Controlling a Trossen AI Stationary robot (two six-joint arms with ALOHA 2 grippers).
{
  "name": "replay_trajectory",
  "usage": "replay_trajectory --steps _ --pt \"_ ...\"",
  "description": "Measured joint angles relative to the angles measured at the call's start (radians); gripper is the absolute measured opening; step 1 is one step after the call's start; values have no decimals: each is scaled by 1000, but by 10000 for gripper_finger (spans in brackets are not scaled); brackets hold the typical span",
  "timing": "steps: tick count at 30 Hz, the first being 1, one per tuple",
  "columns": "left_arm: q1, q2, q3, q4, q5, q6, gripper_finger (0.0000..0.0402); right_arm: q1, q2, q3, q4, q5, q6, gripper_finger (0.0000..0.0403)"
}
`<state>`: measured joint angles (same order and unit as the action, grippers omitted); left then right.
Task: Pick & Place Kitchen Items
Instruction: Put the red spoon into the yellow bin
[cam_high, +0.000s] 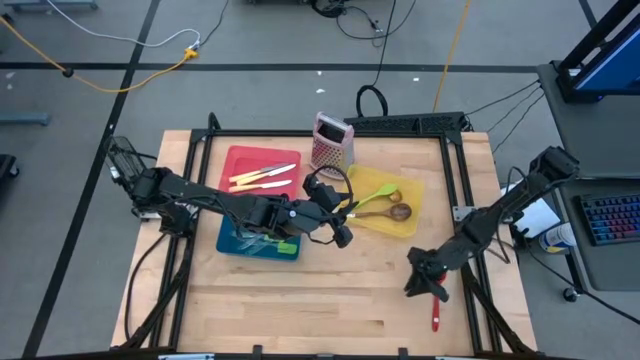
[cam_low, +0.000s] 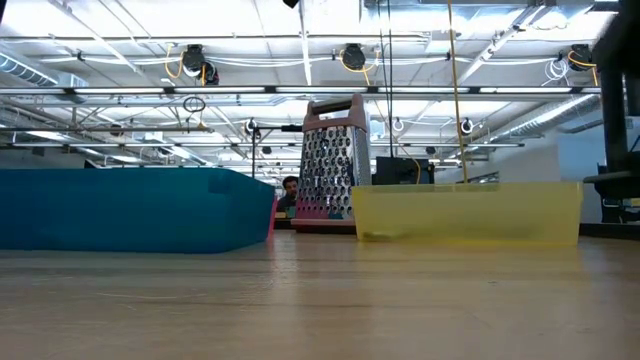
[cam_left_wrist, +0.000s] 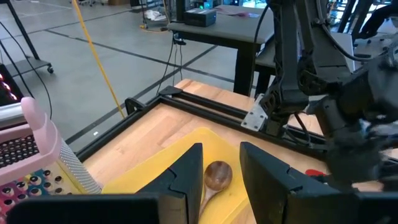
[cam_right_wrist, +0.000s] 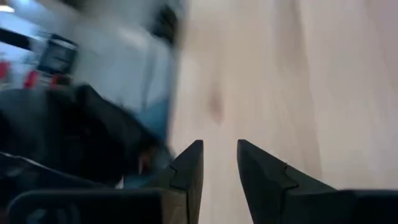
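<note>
1. Near the table's 4 o'clock edge, our right gripper (cam_high: 425, 283) hangs over bare wood, fingers slightly apart, empty; a red utensil (cam_high: 436, 316) lies beside it.
2. Our left gripper (cam_left_wrist: 219, 177), fingers parted and empty, hovers above the wooden spoon (cam_left_wrist: 214, 177) in the yellow tray (cam_high: 405, 226).
3. Only overhead do we see knives (cam_high: 264, 176) on the red tray (cam_high: 245, 160).

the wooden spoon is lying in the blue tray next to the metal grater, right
Not quite. The brown wooden spoon lies in the yellow tray, not a blue one, beside a green spoon. The high view shows this; the left wrist view also shows its bowl on yellow. The pink-handled metal grater does stand next to that tray.
</note>
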<state>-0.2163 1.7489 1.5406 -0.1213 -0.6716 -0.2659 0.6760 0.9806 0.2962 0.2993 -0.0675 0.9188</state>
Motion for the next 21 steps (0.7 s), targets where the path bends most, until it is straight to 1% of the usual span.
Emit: replay_trajectory --steps 4,6,8,11,15,18,21 --pt "0 0 0 0 0 0 111 76 0 0 -250 -44 306 80" --pt "0 0 0 0 0 0 111 113 0 0 -326 -72 439 76" --pt "0 0 0 -1 0 0 111 132 0 0 -343 -97 542 76" --pt "0 0 0 0 0 0 111 126 0 6 -342 -124 673 77" --pt "0 0 0 0 0 0 111 100 -1 33 -366 -211 846 77" --pt "0 0 0 -1 0 0 111 99 -1 47 -426 -257 953 77" --pt "0 0 0 -1 0 0 111 121 0 47 -527 -304 1070 77"
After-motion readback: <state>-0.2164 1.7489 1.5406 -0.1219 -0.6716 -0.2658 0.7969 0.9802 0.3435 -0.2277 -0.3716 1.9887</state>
